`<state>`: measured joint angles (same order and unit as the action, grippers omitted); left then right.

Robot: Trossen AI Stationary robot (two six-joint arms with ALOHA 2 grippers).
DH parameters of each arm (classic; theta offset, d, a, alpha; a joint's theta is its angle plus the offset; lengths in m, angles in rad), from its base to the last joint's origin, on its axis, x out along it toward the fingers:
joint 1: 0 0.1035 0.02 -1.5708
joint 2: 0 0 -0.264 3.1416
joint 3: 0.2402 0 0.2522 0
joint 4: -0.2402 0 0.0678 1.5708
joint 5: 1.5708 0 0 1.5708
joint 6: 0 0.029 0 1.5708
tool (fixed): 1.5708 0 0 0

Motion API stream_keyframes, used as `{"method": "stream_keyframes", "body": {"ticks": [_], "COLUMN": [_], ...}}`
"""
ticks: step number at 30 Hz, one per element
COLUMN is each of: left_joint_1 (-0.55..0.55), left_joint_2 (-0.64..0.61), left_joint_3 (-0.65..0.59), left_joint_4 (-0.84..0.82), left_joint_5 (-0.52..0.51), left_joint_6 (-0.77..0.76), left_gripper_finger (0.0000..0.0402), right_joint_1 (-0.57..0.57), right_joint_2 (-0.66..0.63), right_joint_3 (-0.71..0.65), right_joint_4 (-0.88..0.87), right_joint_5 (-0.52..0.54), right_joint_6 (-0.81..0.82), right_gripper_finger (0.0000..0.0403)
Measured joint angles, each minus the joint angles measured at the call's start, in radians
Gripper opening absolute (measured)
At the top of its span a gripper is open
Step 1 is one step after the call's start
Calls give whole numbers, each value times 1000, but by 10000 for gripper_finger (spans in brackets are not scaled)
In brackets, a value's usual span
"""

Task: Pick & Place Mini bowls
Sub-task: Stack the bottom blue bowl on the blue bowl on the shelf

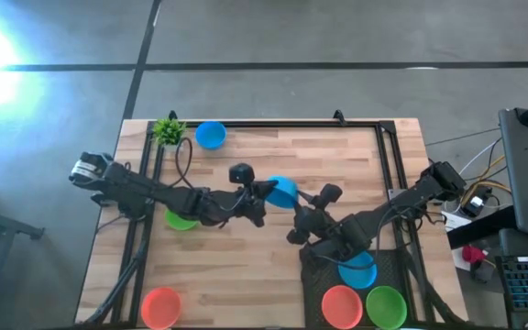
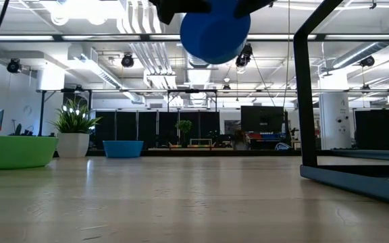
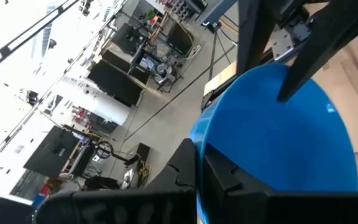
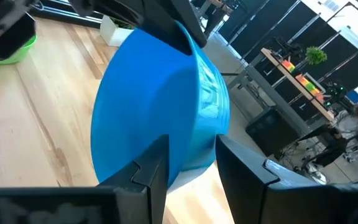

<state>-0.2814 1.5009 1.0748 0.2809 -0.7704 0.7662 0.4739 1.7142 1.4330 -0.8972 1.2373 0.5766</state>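
Blue mini bowl gripped by left pincer, right pincer straddling its rim.

No readable text, labels or signs; background seemingly too indistinct.

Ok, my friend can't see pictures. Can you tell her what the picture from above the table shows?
Two dark robot arms meet over the middle of a wooden table, holding a blue bowl between them: the left gripper is shut on its rim and the right gripper reaches in from the other side. Other small bowls and a potted plant sit around the table.
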Motion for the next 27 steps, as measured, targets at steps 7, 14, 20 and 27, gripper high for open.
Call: {"method": "stream_keyframes", "body": {"ticks": [7,14,20,27], "left_joint_1": [-27,-30,-33,-34], "left_joint_2": [0,0,0,0], "left_joint_3": [0,0,0,0], "left_joint_4": [-10,-17,-21,-34], "left_joint_5": [-1,-26,-65,-60], "left_joint_6": [-5,-20,-49,-76], "left_gripper_finger": [1,1,5,45], "right_joint_1": [-1,-4,-7,-8], "right_joint_2": [0,0,0,0], "right_joint_3": [0,0,0,0], "right_joint_4": [0,-1,5,12], "right_joint_5": [0,28,30,22], "right_joint_6": [0,4,3,0], "right_gripper_finger": [116,32,11,8]}}
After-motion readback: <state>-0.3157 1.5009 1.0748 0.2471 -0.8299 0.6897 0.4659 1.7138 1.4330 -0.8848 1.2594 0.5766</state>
